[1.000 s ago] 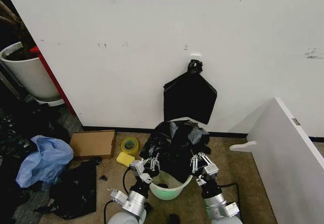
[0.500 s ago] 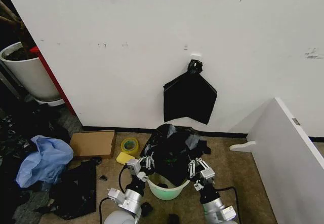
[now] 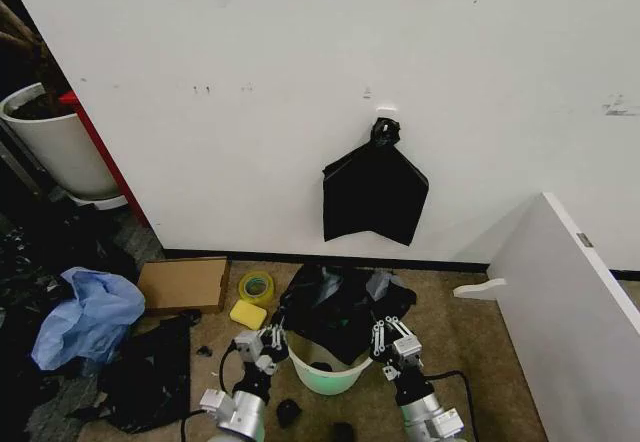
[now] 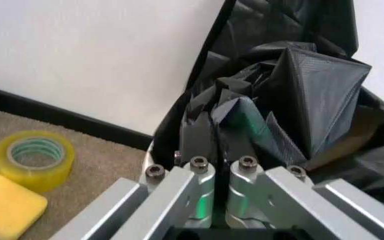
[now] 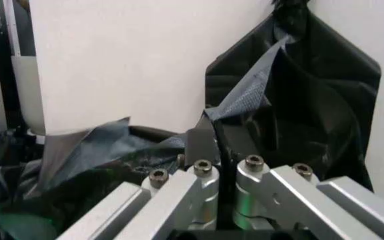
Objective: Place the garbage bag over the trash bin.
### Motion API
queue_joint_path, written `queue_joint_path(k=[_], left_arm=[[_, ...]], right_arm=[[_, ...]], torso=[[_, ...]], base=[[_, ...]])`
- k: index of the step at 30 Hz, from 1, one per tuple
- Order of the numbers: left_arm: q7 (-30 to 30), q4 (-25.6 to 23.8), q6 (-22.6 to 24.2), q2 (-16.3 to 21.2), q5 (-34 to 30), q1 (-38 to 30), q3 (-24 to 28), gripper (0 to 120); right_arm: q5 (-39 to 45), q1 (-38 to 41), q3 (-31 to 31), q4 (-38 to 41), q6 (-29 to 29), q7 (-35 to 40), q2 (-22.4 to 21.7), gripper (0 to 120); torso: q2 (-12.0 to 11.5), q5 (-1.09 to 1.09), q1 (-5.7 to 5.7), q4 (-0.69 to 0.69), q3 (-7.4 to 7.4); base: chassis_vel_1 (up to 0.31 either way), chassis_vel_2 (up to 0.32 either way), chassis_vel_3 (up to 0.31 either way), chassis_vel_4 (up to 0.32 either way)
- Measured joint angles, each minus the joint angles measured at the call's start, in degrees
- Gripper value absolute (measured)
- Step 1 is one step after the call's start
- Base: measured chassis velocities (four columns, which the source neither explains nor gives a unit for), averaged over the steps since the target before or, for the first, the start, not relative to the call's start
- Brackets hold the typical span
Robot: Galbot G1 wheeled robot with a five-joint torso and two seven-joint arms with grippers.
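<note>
A: On the floor by the wall, trash bin (image 3: 325,374) upright; garbage bag (image 3: 340,307) draped over its far rim only.

B: Left gripper (image 3: 262,343) and right gripper (image 3: 390,339) each pinch bag edge. Near rim bare; covering is unfinished.

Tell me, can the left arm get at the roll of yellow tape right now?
Probably not yet: the left gripper is shut on the garbage bag at the trash bin rim. The tape lies close by on open carpet, unobstructed, but the gripper would have to let go first.
</note>
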Motion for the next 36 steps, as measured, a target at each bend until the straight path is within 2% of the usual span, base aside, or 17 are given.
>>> queue_joint_path(k=[8,14,16,20,22,28,36], left_arm=[[-0.8,-2.5,0.1,-1.0,1.5,0.3,-0.3,0],[-4.1,-3.9,-0.1,-1.5,10.8,3.1,-0.9,0],[-4.7,-4.2,-0.1,-1.5,12.1,3.9,-1.0,0],[-7.4,-6.1,0.1,-0.9,16.1,7.4,-1.1,0],[-9.5,-6.9,0.4,-0.4,19.3,9.2,-1.0,0],[-14.0,-7.4,1.3,0.0,23.6,11.3,-0.5,0],[-15.8,-8.1,3.0,0.0,24.1,11.2,0.1,0]], right_arm=[[-0.3,-1.2,0.1,-0.3,1.0,0.1,0.1,0],[-1.2,-2.0,-1.3,0.7,1.8,1.2,-1.1,0],[-1.4,-2.1,-1.6,0.8,1.8,1.6,-1.3,0],[-2.5,-3.7,-2.7,1.6,0.2,4.5,-2.8,0],[-1.1,-5.9,-3.9,2.6,-1.2,5.8,-4.4,0],[3.4,-10.4,-5.5,5.0,-4.2,7.3,-7.7,0],[3.6,-12.3,-5.2,7.3,-5.9,8.5,-10.8,0]], torso=[[0.0,0.0,0.0,-0.01,0.0],[0.0,0.0,0.0,-0.01,0.0],[0.0,0.0,0.0,-0.01,0.0],[0.0,0.01,0.0,0.0,0.0],[0.0,0.02,0.0,0.0,0.0],[0.0,0.02,0.0,-0.02,0.0],[0.0,0.02,0.0,-0.02,0.0]], base=[[0.0,0.0,0.0,0.0],[0.0,0.0,0.0,0.0],[0.0,0.0,0.0,0.0],[0.0,0.0,0.0,0.0],[0.0,0.0,0.0,0.0],[0.0,0.0,0.0,0.0],[0.0,0.0,0.0,0.0]])
